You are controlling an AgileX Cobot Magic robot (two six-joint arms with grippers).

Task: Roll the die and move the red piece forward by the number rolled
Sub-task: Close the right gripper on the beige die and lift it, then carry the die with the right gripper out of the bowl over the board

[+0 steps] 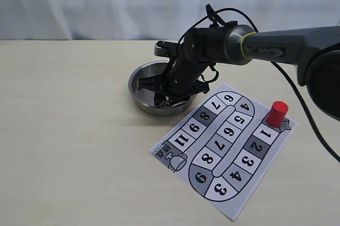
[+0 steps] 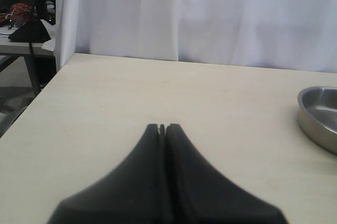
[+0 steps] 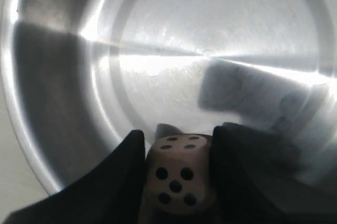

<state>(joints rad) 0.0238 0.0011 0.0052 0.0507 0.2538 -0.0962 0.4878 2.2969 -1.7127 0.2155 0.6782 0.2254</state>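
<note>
- The black left gripper (image 2: pixel 162 127) is held over bare bench top toward the left edge. Its fingers are pressed together with nothing between them, and the far left corner is seen ahead of it.
- A white paper game sheet (image 1: pixel 175 154), printed with a winding track of numbered grey and white squares, is laid flat and askew toward the near right corner.
- The red piece (image 1: pixel 277 113), a small solid red cylindrical pawn, is stood upright at the end of the sheet nearest the right edge. It is placed just beside the square marked 1 and is touched by neither gripper.
- A round, shallow stainless-steel bowl (image 1: pixel 137 94) is set near the middle of the bench, close beside the sheet's far long edge.
- The black right gripper (image 1: pixel 167 98) is extended from the right edge, with its tips inside the bowl.
- The die (image 3: pixel 178 174), a small pale beige cube with dark dots, is clamped between the right gripper's two fingers within the bowl. A five-dot face is turned to the wrist camera. Whether the bowl's floor is touched cannot be told.
- A white curtain (image 1: pixel 79 2) is hung along the far edge.
</note>
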